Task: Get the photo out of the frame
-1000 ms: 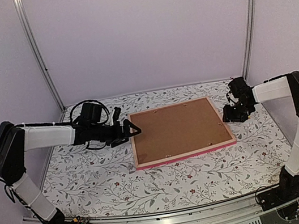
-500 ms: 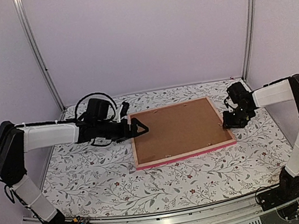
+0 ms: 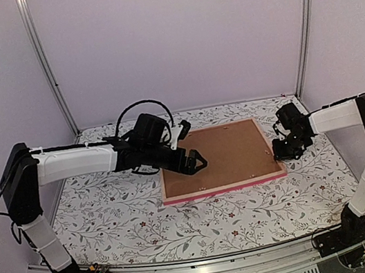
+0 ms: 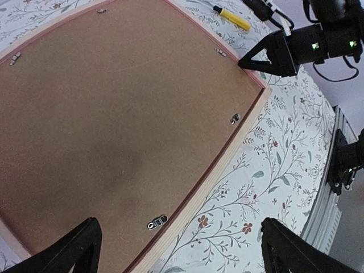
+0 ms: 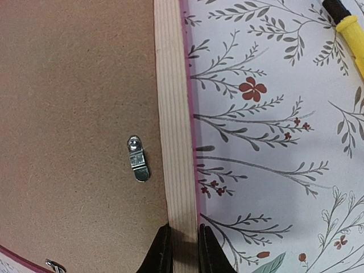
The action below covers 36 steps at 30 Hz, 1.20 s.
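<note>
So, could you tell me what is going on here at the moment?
The frame lies face down, its brown backing board facing up. The right gripper pinches the frame's right rail, and the left gripper hangs open over the board's near left part. The photo is hidden, not yet out.

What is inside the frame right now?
Only the brown backing board shows inside the frame, with small metal clips along its edges. Whatever lies under the board, the photo included, is covered.
</note>
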Available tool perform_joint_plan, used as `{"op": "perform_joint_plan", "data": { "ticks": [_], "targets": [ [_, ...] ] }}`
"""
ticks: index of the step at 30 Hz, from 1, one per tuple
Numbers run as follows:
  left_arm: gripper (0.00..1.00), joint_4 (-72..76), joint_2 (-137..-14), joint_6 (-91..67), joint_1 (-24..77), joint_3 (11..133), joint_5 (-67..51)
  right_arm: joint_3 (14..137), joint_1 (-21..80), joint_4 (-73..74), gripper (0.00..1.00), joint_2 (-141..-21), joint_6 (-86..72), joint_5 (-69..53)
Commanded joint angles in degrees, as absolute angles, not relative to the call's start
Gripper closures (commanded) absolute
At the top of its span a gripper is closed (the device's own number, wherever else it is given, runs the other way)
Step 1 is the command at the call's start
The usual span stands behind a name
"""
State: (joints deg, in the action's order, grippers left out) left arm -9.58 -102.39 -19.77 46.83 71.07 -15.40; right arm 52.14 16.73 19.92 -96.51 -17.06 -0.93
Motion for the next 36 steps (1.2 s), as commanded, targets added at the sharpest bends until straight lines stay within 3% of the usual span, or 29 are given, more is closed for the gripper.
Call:
{"op": "perform_joint_plan", "data": {
  "ticks": [1, 23, 36],
  "targets": [
    [0.01, -14.4, -105.0, -14.4, 51.3, 74.2, -7.8, 55.5, 19.1, 24.8, 0.98, -98.6, -19.2, 2.3],
    [0.01, -18.8, -121.0, 4.6, 68.0, 87.2, 21.7, 73.0, 22.8, 43.8, 1.0, -96.6, -19.4, 7.4],
    [0.01, -13.5, -129.6, 14.7, 71.8, 90.9, 46.5, 77.2, 24.2, 47.6, 1.0, -96.6, -20.0, 6.6]
  ]
}}
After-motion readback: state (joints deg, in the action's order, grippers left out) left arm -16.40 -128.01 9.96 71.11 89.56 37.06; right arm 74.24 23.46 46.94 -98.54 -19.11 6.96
